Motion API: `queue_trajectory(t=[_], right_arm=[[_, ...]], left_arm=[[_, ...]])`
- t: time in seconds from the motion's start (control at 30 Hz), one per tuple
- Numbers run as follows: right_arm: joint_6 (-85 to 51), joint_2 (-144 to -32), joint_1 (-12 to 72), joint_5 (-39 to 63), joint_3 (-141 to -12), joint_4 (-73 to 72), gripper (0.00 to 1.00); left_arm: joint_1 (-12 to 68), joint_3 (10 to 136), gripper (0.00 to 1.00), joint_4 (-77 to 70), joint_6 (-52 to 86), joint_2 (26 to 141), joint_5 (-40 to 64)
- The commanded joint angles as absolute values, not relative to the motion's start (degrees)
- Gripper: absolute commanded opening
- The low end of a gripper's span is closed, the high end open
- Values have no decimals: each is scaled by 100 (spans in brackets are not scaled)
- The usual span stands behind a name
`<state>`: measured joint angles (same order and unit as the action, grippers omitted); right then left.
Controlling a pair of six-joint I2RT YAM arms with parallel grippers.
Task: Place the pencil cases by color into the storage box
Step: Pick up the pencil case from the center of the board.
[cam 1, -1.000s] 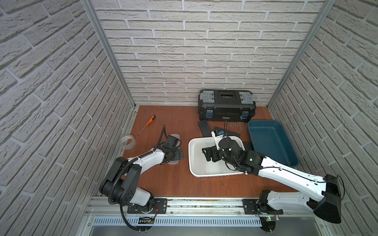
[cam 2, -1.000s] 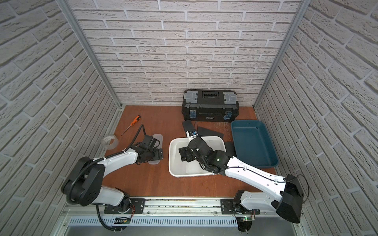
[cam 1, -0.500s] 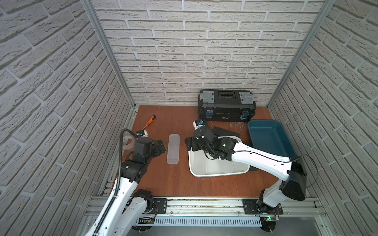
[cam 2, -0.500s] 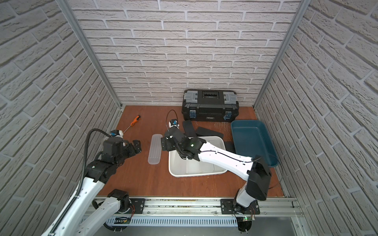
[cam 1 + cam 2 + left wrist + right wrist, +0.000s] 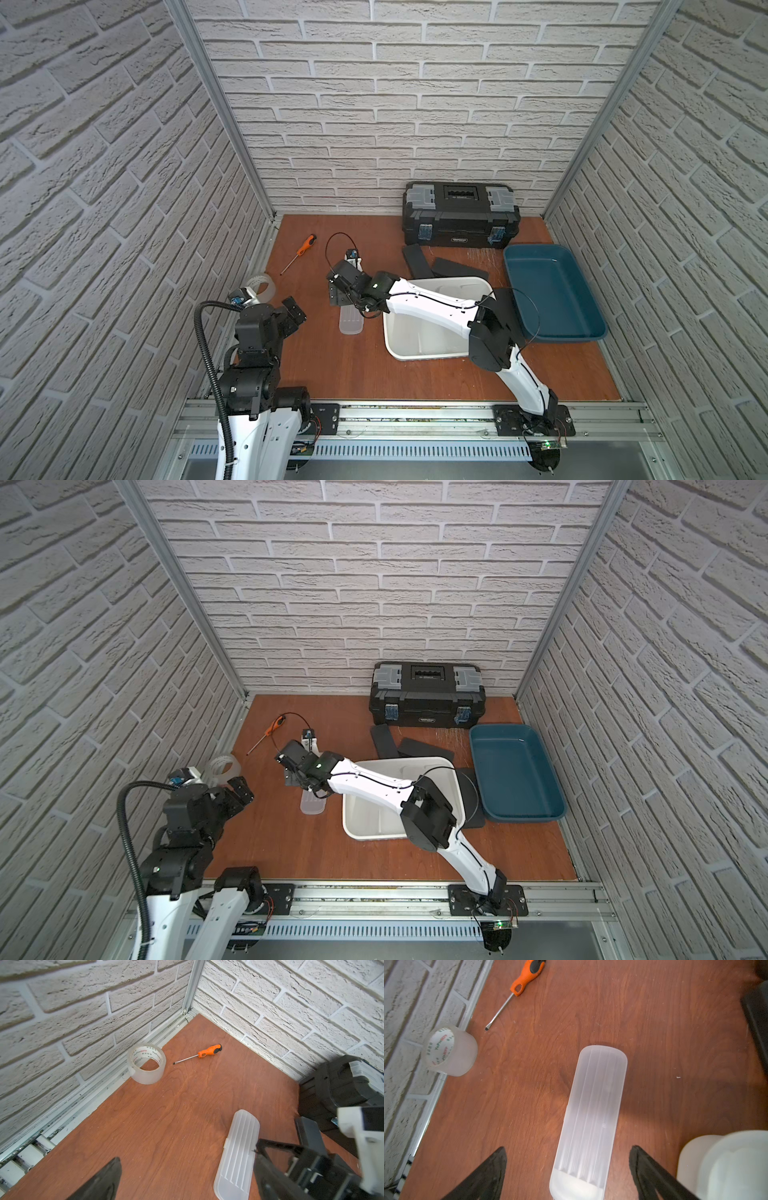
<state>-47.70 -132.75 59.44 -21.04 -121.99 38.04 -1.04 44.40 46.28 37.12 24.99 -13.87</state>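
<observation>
Poster: anything hidden around the frosted translucent ribbed plastic pencil case [image 5: 351,323]?

Reply: yep. In both top views its far end sits under the right gripper [image 5: 567,1147], so only the near rounded end pokes out. The right wrist view crops one end at the frame edge. The white rectangular plastic tub [image 5: 392,345] is half covered by the right arm, and I can't make out what's inside. There's also a dark flat thing [image 5: 473,804] between that tub and the teal plastic tray [image 5: 536,247], partly behind the arm, no idea what it is.

Poster: which way does the case point?

Reply: it lies flat on the brown wooden table [image 5: 374,374], just beside the tub on its left. Long axis runs from the near rail toward the back wall, slightly tilted, ribs lengthwise. Two matte black flat pencil cases [image 5: 417,259] lie behind the tub, in front of the black plastic toolbox [image 5: 459,224].

Poster: and the grippers?

Reply: right one is spread wide, a finger [image 5: 488,1176] on each side of the case with bare wood showing in both gaps, so no pinch. It's raised above the table, can't tell how high. The left gripper [image 5: 294,311] is spread wide too, holding nothing, off the table near the clear tape roll [image 5: 262,286].
</observation>
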Motion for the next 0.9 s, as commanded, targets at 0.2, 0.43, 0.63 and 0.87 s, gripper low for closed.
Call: queue_trajectory(t=[0.2,0.43,0.63,0.87], right_arm=[[-5546,-14212,6036,-2425,-13245,4545,93],[-5696,-14302,6030,-2676,-13151,4538,93],[-5684,-14356,6021,-2688,-13140,4553,93],[-5746,-14454,5952,-2493,-13131,4575,93]], left_arm=[[-150,4788,98,4559,3183,2162,-1301],[-154,4919,98,4416,2734,1875,-1032],[-149,4885,98,3752,2056,1846,609],[-2,4962,98,3273,1250,1969,2951]])
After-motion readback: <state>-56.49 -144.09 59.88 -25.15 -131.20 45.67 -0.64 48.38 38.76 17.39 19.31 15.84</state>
